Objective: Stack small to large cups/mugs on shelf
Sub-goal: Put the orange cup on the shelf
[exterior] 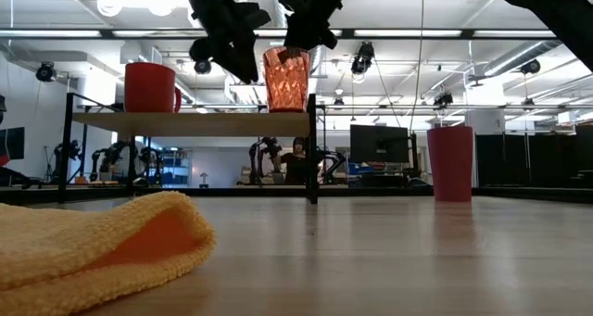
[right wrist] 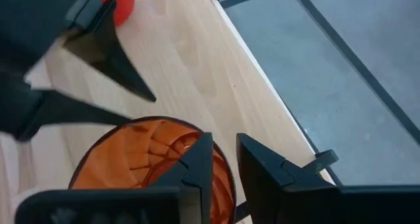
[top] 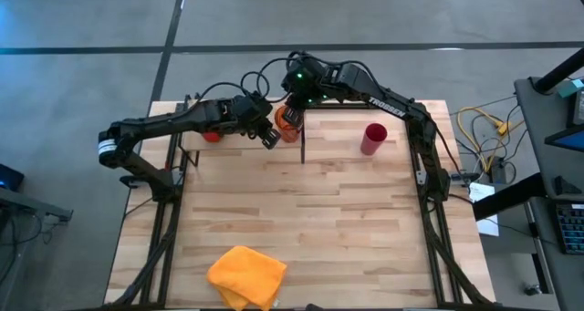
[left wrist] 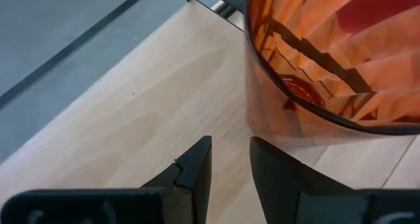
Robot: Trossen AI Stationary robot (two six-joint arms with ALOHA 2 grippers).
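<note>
High view: white "TROSSEN" lettering runs along the right arm near the upper middle of the frame. The right gripper (top: 292, 108) is at the rim of the orange cup (exterior: 286, 79), which stands on the shelf (exterior: 190, 122) by its right end. The left gripper (top: 270, 134) hangs just beside the cup, fingers nearly together and holding nothing. The red mug (exterior: 150, 87) sits at the shelf's left. The red tumbler (top: 373, 139) stands on the pale plank tabletop (top: 365, 229), with a yellow cloth (top: 246, 275) at lower left. Behind lies a workshop with ceiling lights and monitors.
</note>
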